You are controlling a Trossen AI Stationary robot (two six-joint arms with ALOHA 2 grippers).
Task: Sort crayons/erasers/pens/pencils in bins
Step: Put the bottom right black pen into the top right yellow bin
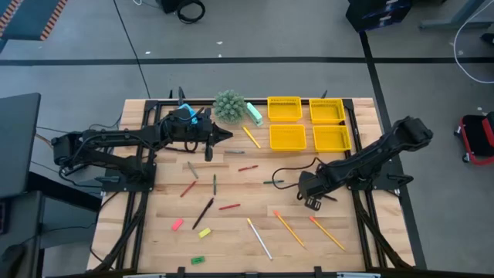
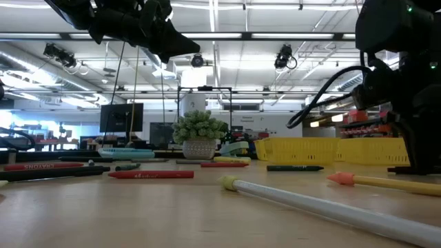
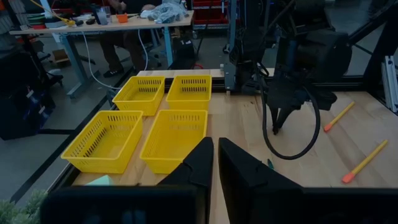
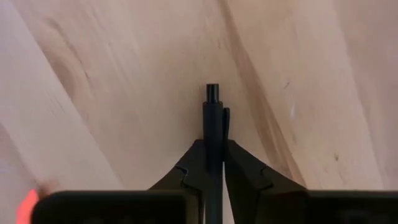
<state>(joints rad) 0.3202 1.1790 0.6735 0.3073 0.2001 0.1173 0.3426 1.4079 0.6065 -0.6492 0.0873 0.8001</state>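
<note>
My right gripper [image 1: 310, 199] points down at the table right of centre and is shut on a black pen [image 4: 212, 118]. The gripper hides part of that pen in the high view. My left gripper [image 1: 226, 137] hangs raised near the four yellow bins [image 1: 287, 137], shut and holding nothing [image 3: 215, 168]. Lying flat on the wood are red crayons [image 1: 229, 207], more dark pens [image 1: 203, 212], a whitish pencil [image 1: 259, 238], orange pencils [image 1: 289, 228], and pink [image 1: 177, 225], yellow [image 1: 204, 232] and green [image 1: 198, 260] erasers. My right gripper pinches the pen's barrel [image 4: 212, 155] between its two fingers, just behind the clip end, which sticks out past them. The fingers come from above, pointing down, and lie across the pen. The pen stays level at the wood; whether it is lifted I cannot tell.
A small potted plant [image 1: 229, 106] and a pale green object [image 1: 254, 114] stand left of the bins, with a yellow pencil [image 1: 252, 137] beside them. A dark green stick [image 1: 274, 182] lies just left of my right gripper. A black cable [image 1: 297, 166] loops by the right arm.
</note>
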